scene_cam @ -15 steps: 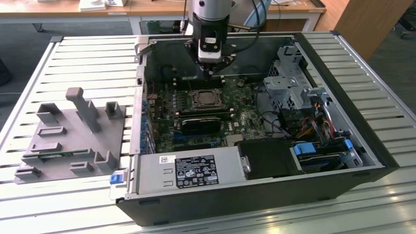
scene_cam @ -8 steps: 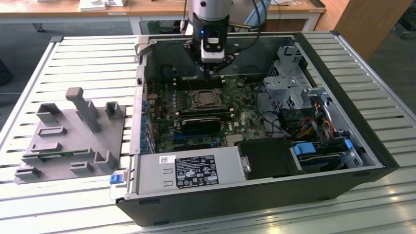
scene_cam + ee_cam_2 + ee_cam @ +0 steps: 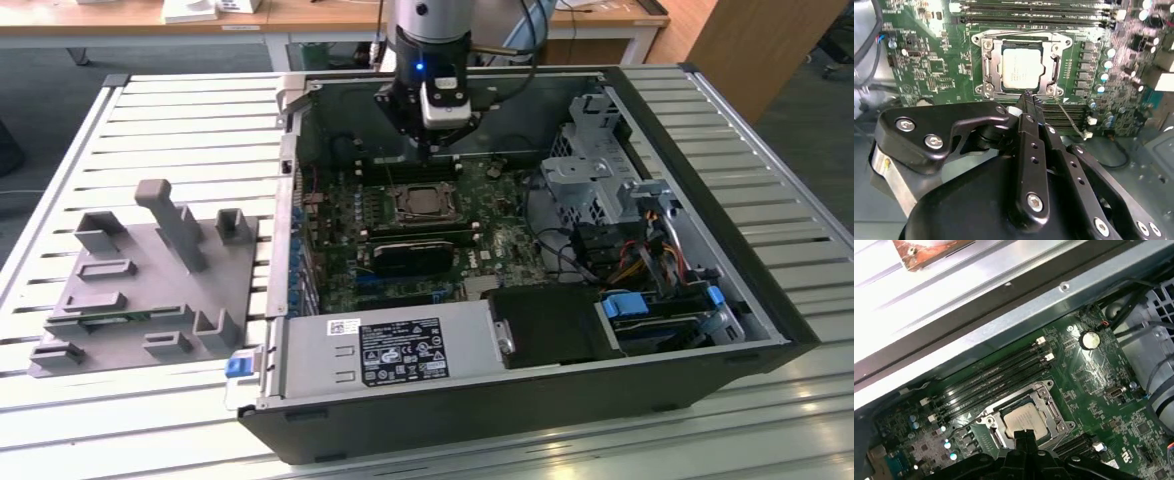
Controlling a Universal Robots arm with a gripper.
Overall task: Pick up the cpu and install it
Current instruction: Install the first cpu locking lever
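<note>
The cpu point(image 3: 424, 203) lies flat in the socket frame on the green motherboard point(image 3: 501, 240) inside the open computer case. Its silver-grey top shows in both wrist views point(image 3: 1021, 70) point(image 3: 1024, 421), with the metal frame around it. My gripper point(image 3: 424, 152) hangs a little above the board, over the memory slots just beyond the socket in the exterior view. The black fingers point(image 3: 1026, 100) are pressed together and shut, with nothing between them. In the first wrist view the gripper point(image 3: 1026, 434) ends right at the cpu's edge.
A black heatsink block point(image 3: 407, 255) sits just in front of the socket. Memory slots point(image 3: 989, 380) run beside it. A grey fixture tray point(image 3: 147, 270) stands on the slatted table at the exterior view's left. A drive cage point(image 3: 601, 160), cables point(image 3: 627, 250) and power supply point(image 3: 387, 350) crowd the case.
</note>
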